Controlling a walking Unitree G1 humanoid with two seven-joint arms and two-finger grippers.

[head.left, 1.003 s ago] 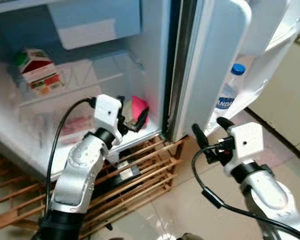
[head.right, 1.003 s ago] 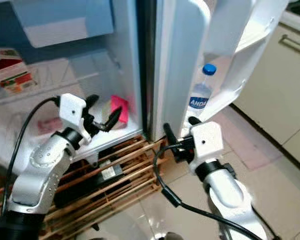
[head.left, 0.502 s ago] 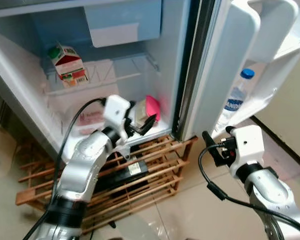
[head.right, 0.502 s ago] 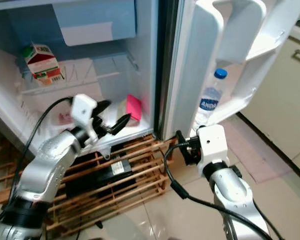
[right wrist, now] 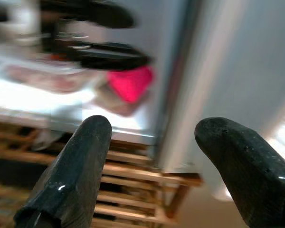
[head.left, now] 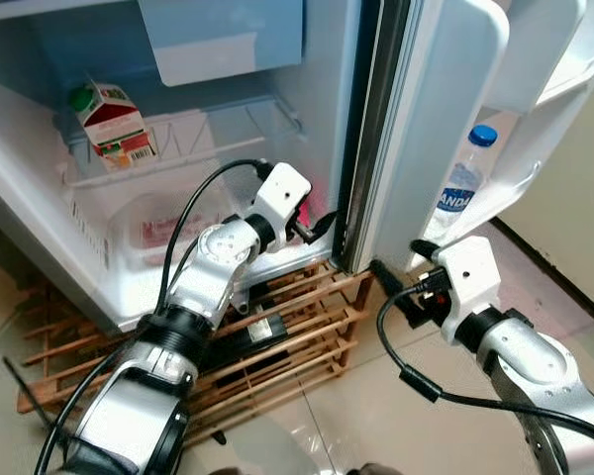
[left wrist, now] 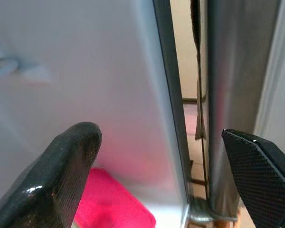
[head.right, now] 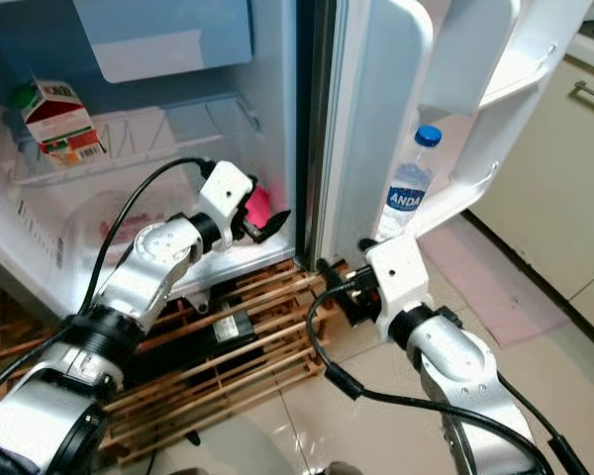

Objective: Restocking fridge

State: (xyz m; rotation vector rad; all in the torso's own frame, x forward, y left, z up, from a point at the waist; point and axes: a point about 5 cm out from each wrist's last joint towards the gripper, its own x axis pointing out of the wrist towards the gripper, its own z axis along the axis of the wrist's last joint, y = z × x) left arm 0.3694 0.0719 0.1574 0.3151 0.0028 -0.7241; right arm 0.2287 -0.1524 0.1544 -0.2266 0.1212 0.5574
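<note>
Low inside the fridge (head.left: pixel 40 148), the left gripper (head.left: pixel 317 226) hovers, fingers apart, over the pink pack (head.right: pixel 258 206) it stocks; right gripper (head.left: pixel 401 287) waits outside, fingers apart.

Materials and finishes, open fridge (head.left: pixel 317 119) on pale floor tiles (head.left: pixel 396 426).

Smooth white plastic fridge walls, faintly glossy; translucent plastic drawer (head.left: pixel 158 233). Printed paper milk carton (head.left: pixel 114 124). Clear plastic water bottle (head.left: pixel 460 188), blue cap. Bare slatted wooden rack (head.left: pixel 277 341), matt. Tiles glossy, reflective. Glossy black finger (left wrist: pixel 61 180), other one with fine-textured matt pad. Pink package (left wrist: pixel 111 204), matt.
</note>
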